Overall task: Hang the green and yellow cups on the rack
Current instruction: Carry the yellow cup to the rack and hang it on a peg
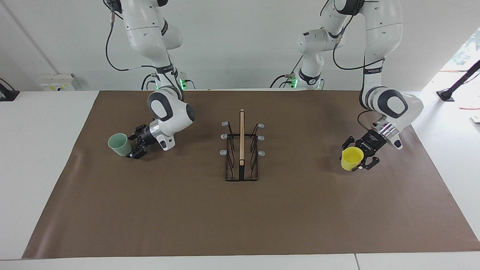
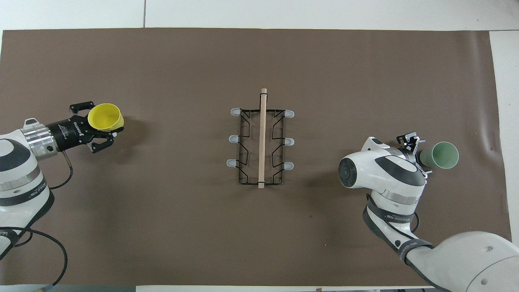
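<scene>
The yellow cup (image 1: 351, 158) is held just above the left arm's end of the brown mat, mouth up; it also shows in the overhead view (image 2: 106, 117). My left gripper (image 1: 357, 154) (image 2: 99, 125) is low at this cup, with the cup in its jaws. The pale green cup (image 1: 120, 144) (image 2: 441, 155) is toward the right arm's end, standing upright. My right gripper (image 1: 134, 144) (image 2: 419, 156) is low at its base, on the side toward the rack. The black wire rack (image 1: 242, 150) (image 2: 262, 142) stands in the middle, its prongs bare.
A brown mat (image 1: 300, 210) covers most of the white table (image 1: 37, 168). Wide bare mat lies between each cup and the rack. Black cables hang by both arm bases.
</scene>
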